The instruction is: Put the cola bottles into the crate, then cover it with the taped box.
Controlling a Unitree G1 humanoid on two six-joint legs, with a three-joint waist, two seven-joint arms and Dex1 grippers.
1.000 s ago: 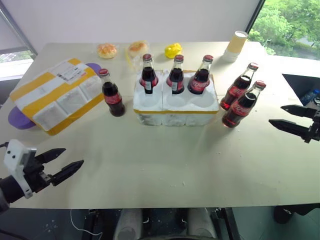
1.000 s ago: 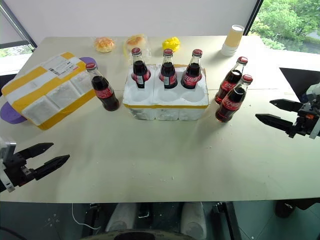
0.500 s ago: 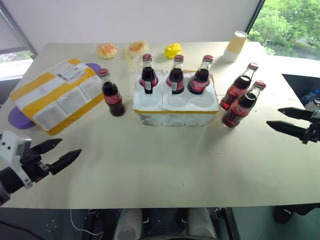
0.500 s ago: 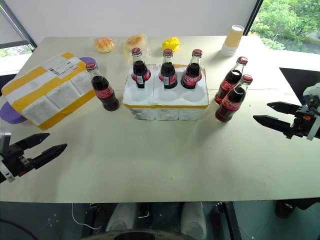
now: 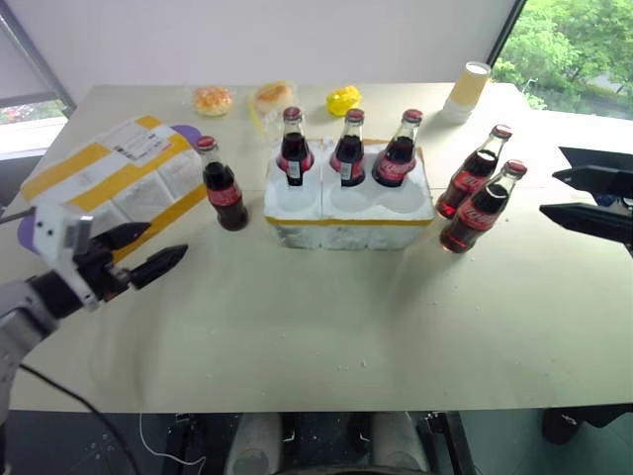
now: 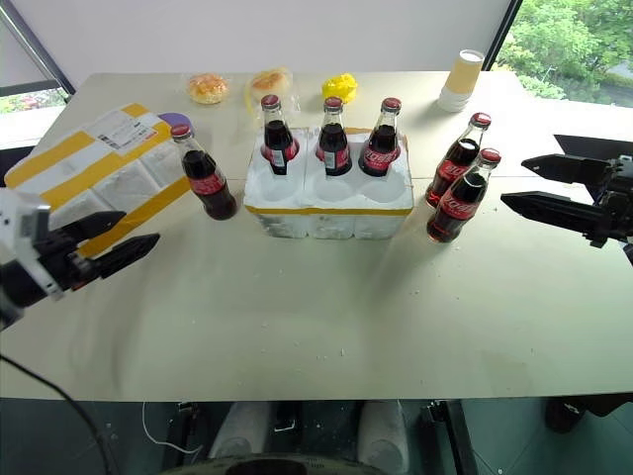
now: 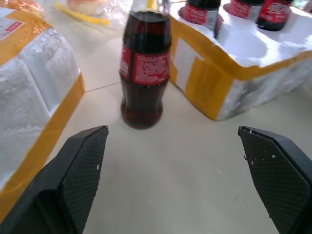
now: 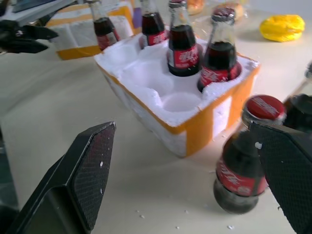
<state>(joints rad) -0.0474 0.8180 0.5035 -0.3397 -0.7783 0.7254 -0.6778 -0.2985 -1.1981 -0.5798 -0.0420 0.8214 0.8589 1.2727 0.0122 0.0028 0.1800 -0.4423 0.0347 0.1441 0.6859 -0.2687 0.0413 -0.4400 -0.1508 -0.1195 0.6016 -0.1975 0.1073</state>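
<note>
I have both pincers released and empty over the tabletop [image 5: 326,317]. Left pincer [image 5: 153,255] points at the lone upright bottle [image 5: 220,185], standing just ahead between the taped box [image 5: 109,178] and the crate [image 5: 346,203]. Right pincer [image 6: 539,188] faces two upright bottles [image 6: 457,195] beside the crate. Three bottles [image 5: 348,150] occupy the far wells; near wells are empty.

Each gripper [image 5: 158,251] has black tapered fingers [image 7: 80,165] with cross-hatched pads.
</note>
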